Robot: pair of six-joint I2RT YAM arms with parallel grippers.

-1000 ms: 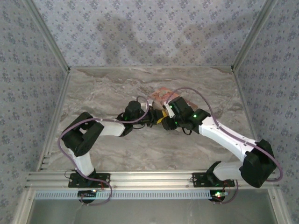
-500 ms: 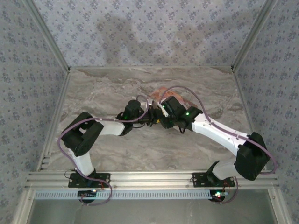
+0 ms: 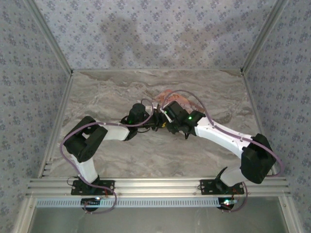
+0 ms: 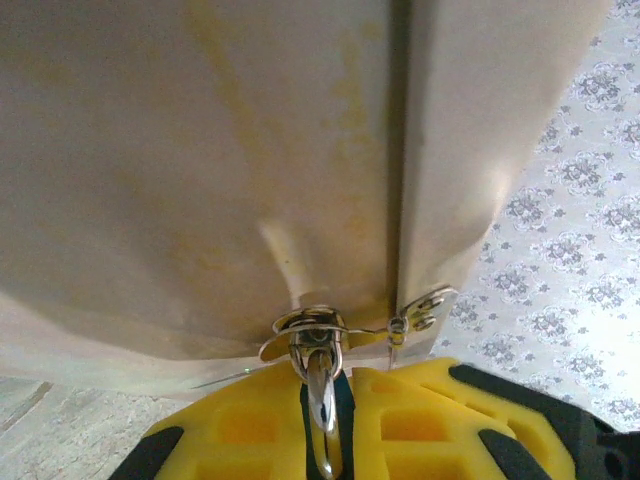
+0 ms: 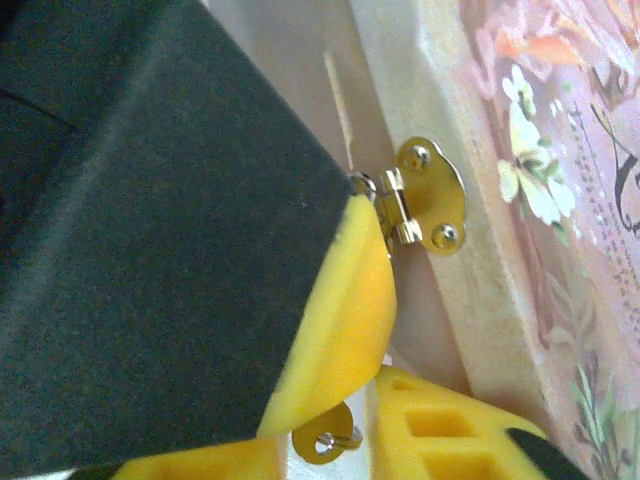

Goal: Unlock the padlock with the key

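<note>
The flat pink box (image 3: 176, 98) lies mid-table, and both grippers meet at its near-left side. In the left wrist view my left gripper (image 4: 325, 388) is shut on a shiny silver piece of the padlock (image 4: 320, 385) that hangs from the box's clasp (image 4: 310, 326). The lock's blue body is hidden between the yellow fingers (image 4: 225, 430). My right gripper (image 5: 325, 448) sits just beside the left one (image 3: 158, 122). A small gold disc with a silver ring, apparently the key's head (image 5: 328, 436), shows in the gap between its fingers (image 5: 440, 435). I cannot tell whether they pinch it.
The box's pale wooden side (image 4: 200, 170) rises right in front of the left wrist camera. A gold hinged plate (image 5: 432, 196) is screwed to the box edge. The left gripper's black-and-yellow finger (image 5: 150, 230) blocks much of the right wrist view. Patterned walls (image 3: 155, 34) enclose the marbled table (image 3: 107, 92).
The right arm has swung leftward, bringing its gripper closer against the left gripper at the box. The left arm and the box have stayed put.
</note>
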